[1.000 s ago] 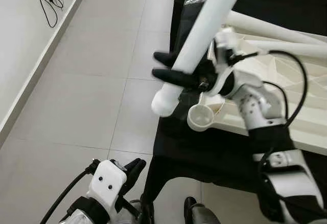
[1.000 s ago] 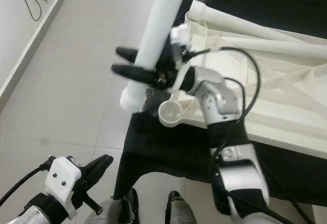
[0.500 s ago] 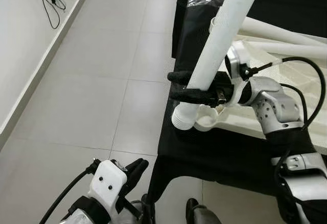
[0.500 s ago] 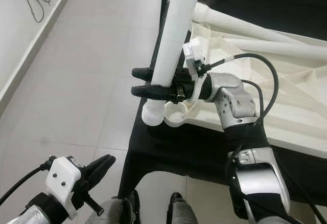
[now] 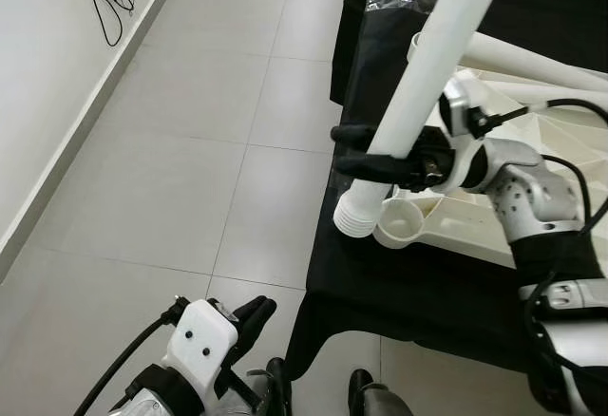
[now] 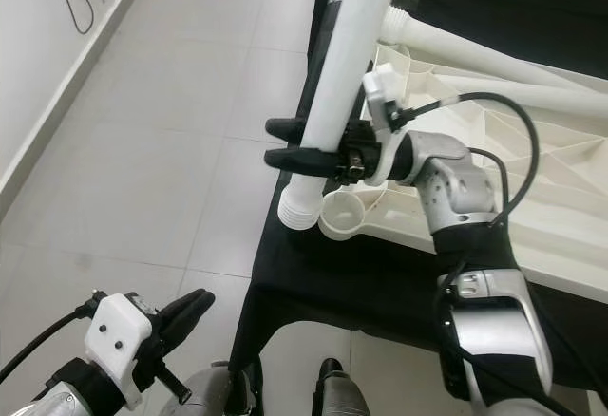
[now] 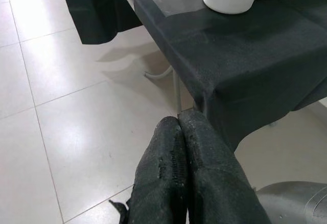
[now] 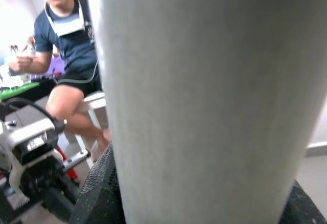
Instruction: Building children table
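Clearly a leg is being fitted: the left gripper (image 5: 249, 316) is hanging idle over bare floor, its 2 fingers pressed together on nothing, while the right gripper (image 5: 353, 150) is clamping the white table leg (image 5: 426, 69), whose threaded end (image 5: 352, 218) is hovering just beside the corner socket (image 5: 401, 223) of the upturned tabletop (image 6: 560, 198). Next, I judge, the end needs shifting rightward over the socket, near the black cloth's edge (image 5: 323, 264).
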Robot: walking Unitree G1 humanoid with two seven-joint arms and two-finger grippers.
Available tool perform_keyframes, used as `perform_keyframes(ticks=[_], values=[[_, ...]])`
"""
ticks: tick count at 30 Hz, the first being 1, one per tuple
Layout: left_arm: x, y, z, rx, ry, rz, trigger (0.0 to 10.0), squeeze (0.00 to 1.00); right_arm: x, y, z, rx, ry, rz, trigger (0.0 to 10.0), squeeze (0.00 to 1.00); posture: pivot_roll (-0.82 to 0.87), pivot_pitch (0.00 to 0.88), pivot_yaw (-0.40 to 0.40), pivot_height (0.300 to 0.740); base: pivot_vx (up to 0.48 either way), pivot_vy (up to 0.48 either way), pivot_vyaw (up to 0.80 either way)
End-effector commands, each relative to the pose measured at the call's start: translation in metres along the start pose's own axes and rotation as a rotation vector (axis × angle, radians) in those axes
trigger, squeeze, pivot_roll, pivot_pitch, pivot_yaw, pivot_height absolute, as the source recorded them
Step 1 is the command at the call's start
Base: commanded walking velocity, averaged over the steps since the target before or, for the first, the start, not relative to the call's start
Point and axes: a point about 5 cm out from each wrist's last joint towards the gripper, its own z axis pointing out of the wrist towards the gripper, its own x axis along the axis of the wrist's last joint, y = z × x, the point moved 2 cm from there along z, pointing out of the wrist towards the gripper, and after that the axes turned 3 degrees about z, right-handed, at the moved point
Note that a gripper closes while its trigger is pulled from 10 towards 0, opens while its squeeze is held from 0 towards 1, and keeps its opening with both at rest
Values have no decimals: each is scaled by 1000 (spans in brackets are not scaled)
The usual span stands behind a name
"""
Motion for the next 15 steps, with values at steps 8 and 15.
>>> perform_keyframes(ticks=[8,15], values=[[-2,3,-2,-11,-12,-16,10000,0,16,-6,-5,39,20,-28,10000,0,40,361,5,740,38,-41,0],[-2,5,-1,-16,-6,-20,10000,0,11,-14,0,112,-21,9,10000,0,37,359,1,740,0,0,0]])
